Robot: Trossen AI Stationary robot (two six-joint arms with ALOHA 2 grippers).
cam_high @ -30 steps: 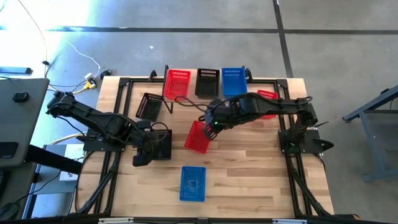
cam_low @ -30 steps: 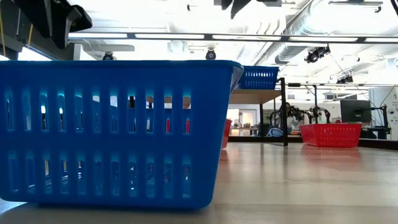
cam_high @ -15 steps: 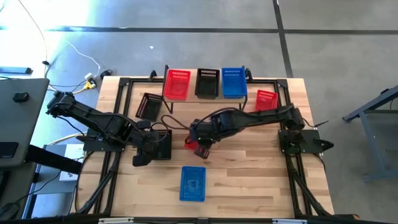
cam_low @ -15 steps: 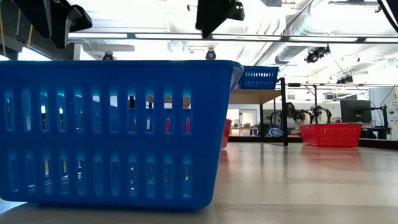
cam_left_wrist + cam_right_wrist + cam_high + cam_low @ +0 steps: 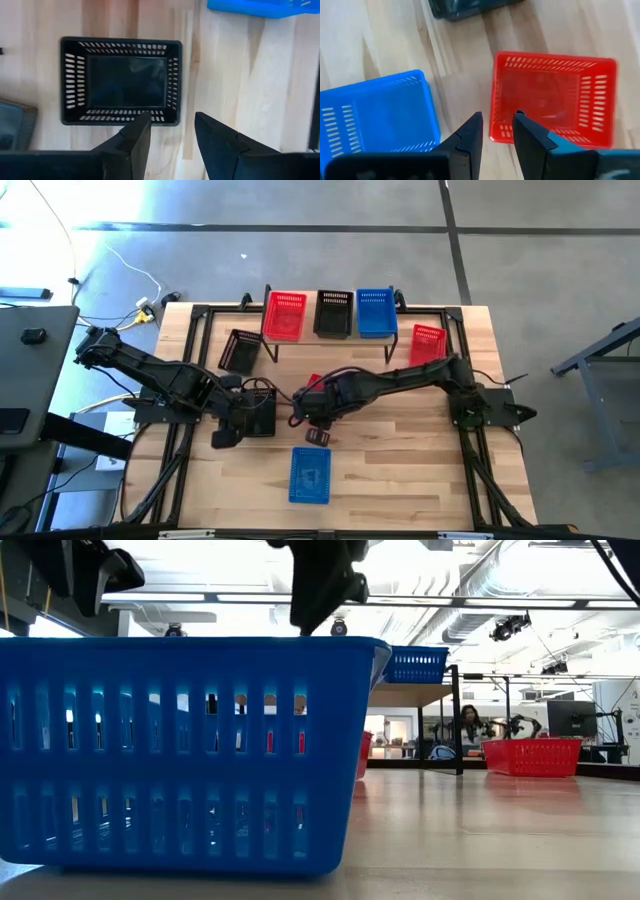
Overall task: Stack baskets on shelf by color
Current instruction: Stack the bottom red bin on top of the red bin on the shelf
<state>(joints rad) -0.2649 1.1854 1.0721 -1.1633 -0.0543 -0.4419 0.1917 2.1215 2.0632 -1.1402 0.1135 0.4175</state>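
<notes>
Right wrist view: red basket lies beyond parted jaws.

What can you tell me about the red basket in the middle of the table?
The red basket is a small plastic rectangle with slotted sides and a solid floor. It sits upright and empty on the wooden table, mouth facing up. From above, the right arm mostly covers it, leaving just a red corner showing. The right end effector hangs over its rim, fingers apart, holding nothing. A blue basket sits nearby, not touching.
</notes>
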